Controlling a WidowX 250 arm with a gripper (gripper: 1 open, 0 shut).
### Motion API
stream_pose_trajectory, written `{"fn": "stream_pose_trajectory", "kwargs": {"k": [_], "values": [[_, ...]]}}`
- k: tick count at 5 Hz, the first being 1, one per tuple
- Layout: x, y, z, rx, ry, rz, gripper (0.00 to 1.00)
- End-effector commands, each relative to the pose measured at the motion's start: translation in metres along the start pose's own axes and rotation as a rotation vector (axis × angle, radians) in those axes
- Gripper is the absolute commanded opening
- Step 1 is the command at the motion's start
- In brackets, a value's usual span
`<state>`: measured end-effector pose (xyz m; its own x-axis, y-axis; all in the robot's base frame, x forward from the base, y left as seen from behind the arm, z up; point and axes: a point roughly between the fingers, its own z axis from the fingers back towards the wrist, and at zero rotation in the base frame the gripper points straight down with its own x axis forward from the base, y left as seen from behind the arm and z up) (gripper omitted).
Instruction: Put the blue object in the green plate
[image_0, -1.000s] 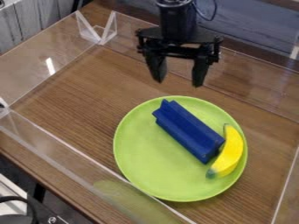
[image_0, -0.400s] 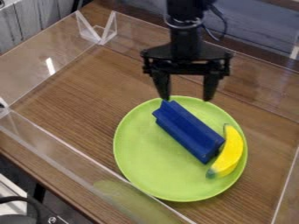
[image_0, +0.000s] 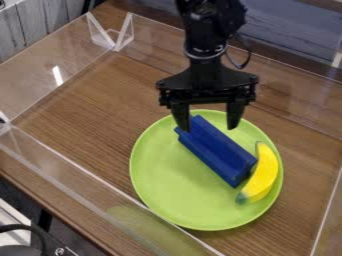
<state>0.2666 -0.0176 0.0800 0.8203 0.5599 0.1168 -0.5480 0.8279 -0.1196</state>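
From my station I am seeing the end effector (image_0: 207, 116) standing wide, its two fingers spread well apart with nothing between them. It is hanging over the far edge of the green plate (image_0: 163, 199), near the upper end of the blue block (image_0: 215, 152).

The block is already lying in the plate, on its right-hand half as I am viewing it, with its long axis running aslant from upper left down to lower right. The yellow banana toy (image_0: 261, 174) is resting alongside its lower right end, so close that I cannot tell whether the two are touching.

The relation I am minding is this one: from the end effector, the block is stretching away down the picture and a little to the right, its near end almost under the fingers. How high they are hanging above it I cannot judge from this single view.

With only one arm working here, there is no choosing between arms. I am judging the placing as still to be done, so the next move is calling for a descent, down to the block to grasp it. Swinging past the block would be risking a nudge into the banana.
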Motion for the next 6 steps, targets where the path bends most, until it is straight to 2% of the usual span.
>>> {"fn": "stream_pose_trajectory", "kwargs": {"k": [1, 2, 4, 6], "values": [[0.011, -0.004, -0.005, -0.008, -0.036, 0.087, 1.0], [0.017, -0.009, -0.02, 0.0, -0.043, 0.153, 1.0], [0.003, -0.004, -0.021, -0.004, -0.034, 0.09, 1.0], [-0.001, -0.026, -0.029, 0.017, -0.049, 0.221, 1.0]]}}
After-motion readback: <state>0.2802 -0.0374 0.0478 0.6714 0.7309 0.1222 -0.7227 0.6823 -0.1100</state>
